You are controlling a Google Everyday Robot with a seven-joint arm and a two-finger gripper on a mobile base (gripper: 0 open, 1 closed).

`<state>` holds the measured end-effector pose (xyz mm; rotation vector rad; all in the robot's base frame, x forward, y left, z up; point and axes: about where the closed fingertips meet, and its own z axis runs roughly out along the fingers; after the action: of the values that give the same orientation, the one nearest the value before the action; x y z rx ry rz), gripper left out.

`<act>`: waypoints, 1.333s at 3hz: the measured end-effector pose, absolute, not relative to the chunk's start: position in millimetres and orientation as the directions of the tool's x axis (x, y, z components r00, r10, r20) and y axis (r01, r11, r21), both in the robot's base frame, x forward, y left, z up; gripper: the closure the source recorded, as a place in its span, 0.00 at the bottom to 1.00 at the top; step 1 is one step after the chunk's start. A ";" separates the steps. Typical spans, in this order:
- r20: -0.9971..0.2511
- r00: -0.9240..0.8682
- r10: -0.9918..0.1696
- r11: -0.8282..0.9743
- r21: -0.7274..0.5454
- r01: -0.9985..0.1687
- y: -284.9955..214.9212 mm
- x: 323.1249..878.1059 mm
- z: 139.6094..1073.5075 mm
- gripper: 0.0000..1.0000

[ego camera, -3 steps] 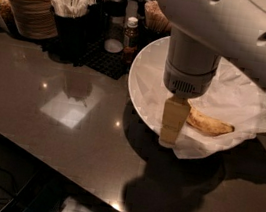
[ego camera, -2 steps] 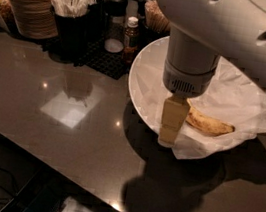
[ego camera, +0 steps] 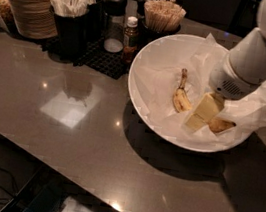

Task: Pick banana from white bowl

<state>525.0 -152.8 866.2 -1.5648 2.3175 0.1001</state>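
The banana (ego camera: 180, 96) is yellow with brown speckles and lies in the white bowl (ego camera: 149, 55) on crinkled white paper (ego camera: 162, 82). Its stem points toward the back of the bowl, and its other end (ego camera: 220, 125) shows near the front right rim. My gripper (ego camera: 200, 113) hangs from the white arm (ego camera: 252, 62) at the right. It is down inside the bowl, right over the banana's middle, and hides that part.
The bowl stands on a dark glossy counter (ego camera: 70, 118). Behind it are a cup of wooden stirrers (ego camera: 162, 14), a small bottle (ego camera: 131, 34), a black holder with packets (ego camera: 72, 12) and stacked off-white disposable bowls (ego camera: 26, 1). The counter's front edge runs along the lower left.
My arm and gripper have moved right and a little back, from the banana's left end to over its middle. The stem end now shows. The banana lies as before.
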 end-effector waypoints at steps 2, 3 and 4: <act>-0.419 -0.363 -0.832 0.431 -0.076 -0.899 -175.6 536.6 847.9 0.00; -0.477 -0.318 -0.819 0.398 -0.074 -0.914 -176.2 533.2 871.3 0.00; -0.566 -0.294 -0.771 0.419 -0.102 -0.902 -198.2 524.6 912.9 0.00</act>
<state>524.6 -198.2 912.9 -1.4114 2.1363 0.3186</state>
